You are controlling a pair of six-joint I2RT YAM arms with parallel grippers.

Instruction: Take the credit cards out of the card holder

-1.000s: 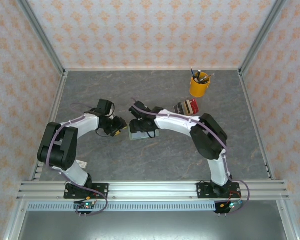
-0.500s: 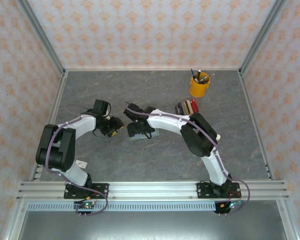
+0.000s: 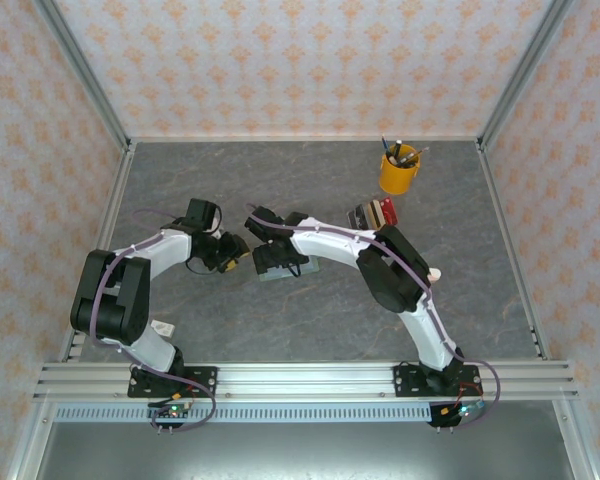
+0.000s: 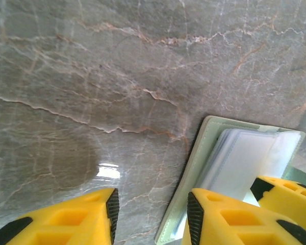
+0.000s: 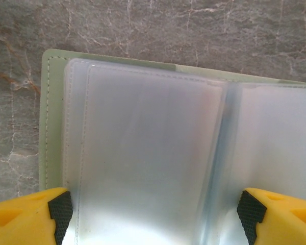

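On the counter (image 4: 92,76), spread open beneath wide-parted right end effector (image 5: 153,209): pale mint-green bifold card holder (image 5: 53,102). Beside its edge, left end effector (image 4: 152,214) parted, empty.

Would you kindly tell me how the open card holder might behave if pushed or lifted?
The card holder lies flat and thin on the glossy table, so a push would probably slide it. Its clear sleeves look thin and shiny: likely floppy and slippery to pinch.
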